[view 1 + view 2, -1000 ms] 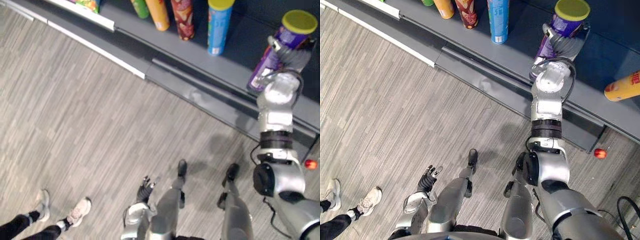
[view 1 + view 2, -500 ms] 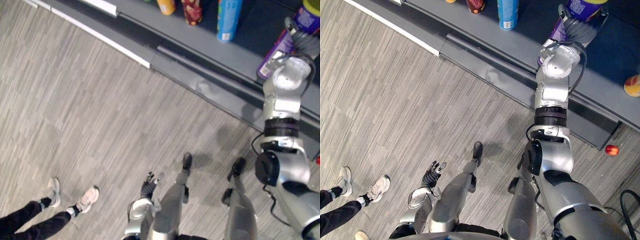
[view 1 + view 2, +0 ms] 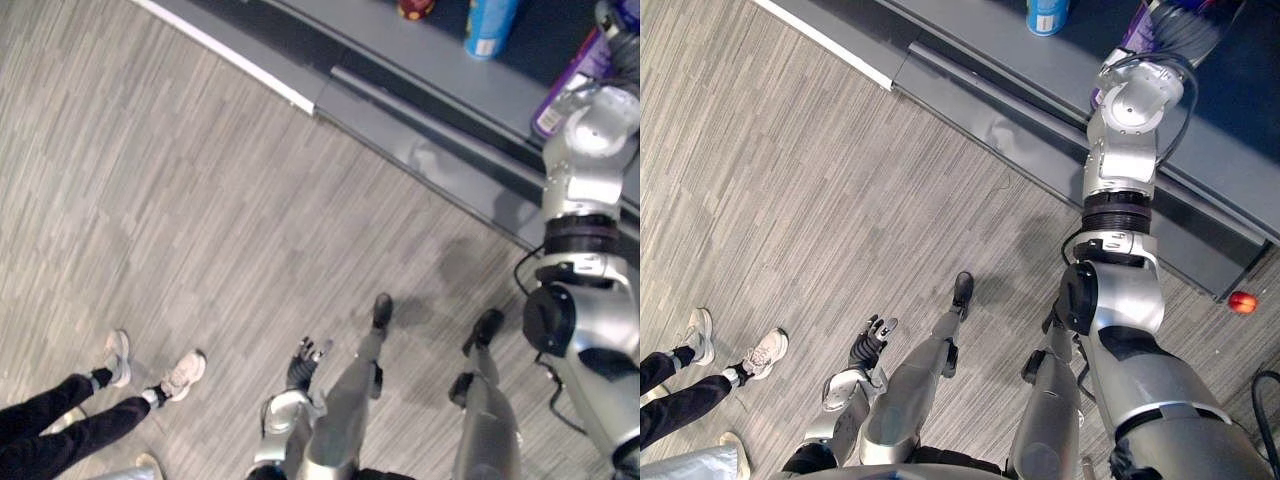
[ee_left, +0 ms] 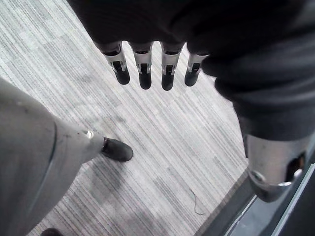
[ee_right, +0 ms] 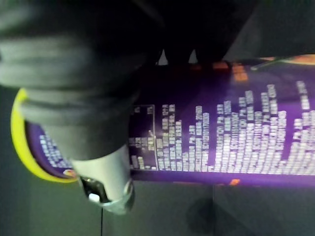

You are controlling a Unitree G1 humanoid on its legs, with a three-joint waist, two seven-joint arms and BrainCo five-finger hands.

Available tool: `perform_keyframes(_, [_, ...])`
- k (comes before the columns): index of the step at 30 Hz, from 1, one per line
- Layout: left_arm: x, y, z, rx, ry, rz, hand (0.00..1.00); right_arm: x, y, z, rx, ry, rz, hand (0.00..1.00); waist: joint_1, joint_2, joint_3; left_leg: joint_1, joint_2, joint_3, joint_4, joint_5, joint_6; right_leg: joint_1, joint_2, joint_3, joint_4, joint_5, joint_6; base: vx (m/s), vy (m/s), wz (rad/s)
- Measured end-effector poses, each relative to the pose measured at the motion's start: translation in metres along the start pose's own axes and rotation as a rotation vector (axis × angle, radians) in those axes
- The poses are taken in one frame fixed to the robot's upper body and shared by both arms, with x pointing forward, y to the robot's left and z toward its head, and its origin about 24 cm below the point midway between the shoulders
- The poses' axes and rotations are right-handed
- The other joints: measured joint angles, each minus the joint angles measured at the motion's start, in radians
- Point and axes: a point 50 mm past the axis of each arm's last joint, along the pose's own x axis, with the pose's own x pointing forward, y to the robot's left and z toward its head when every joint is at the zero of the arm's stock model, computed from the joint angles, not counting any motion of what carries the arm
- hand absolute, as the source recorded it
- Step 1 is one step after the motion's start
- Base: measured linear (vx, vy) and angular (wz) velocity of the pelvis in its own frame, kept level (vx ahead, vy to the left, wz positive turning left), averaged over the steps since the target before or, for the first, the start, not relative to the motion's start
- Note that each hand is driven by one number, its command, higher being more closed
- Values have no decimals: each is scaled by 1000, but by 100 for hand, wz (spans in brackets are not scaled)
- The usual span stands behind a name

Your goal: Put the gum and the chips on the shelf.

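Since a second ago our head camera has tipped downward, so the dark grey metal shelf (image 3: 420,60) now sits against the top edge of the eye views. At far left a person's black-trousered legs (image 3: 60,412) stand on the grey wood-look floor (image 3: 200,200). Next along, our left hand (image 4: 143,73) hangs low over that floor, fingers straight and relaxed, holding nothing. On the shelf stands a blue cardboard tube (image 3: 490,25). Right of it, our right hand (image 5: 101,162) is wrapped round the tall purple cardboard chips tube with a yellow plastic lid (image 5: 221,137), which leans over the shelf; we cannot tell whether its base touches. We judge it light, stiff yet crushable, smooth-walled and tippy, best gripped mid-body with a moderate squeeze
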Motion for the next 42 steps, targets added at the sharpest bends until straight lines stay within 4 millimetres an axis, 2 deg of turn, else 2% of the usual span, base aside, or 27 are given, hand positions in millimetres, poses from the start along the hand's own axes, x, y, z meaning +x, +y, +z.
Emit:
perform_keyframes(7, [0,-6,1,-20,-3,-24,0,13,-7,14,-15,-42,-47,100,24,23,-16,-20,-19,-2,-3,4,5,-21,-19,1,1,7,10,0,-1,3])
perform_keyframes(13, [0,-8,4,-27,-15,-30,0,20,-13,24,-21,-77,-119,100,39,25,-17,-27,-36,-3,-3,9,6,-34,-36,13,0,11,17,4,-1,-1])
perform_keyframes(24, [0,-10,9,-32,-42,-39,0,23,-20,29,-85,-102,-191,100,35,25,-17,-27,-53,-2,-3,9,6,-41,-48,27,0,19,28,0,0,0])
perform_keyframes(32, [0,-10,9,-32,-43,-40,0,27,-27,44,-106,-177,-217,100,33,25,-17,-41,-56,-1,-4,9,6,-62,-50,39,1,21,31,5,-10,-1])
perform_keyframes(42, [0,-11,9,-31,-43,-43,0,30,-32,44,-106,-186,-246,100,35,25,-18,-45,-74,1,-3,10,7,-89,-67,72,14,23,34,20,-23,-5])
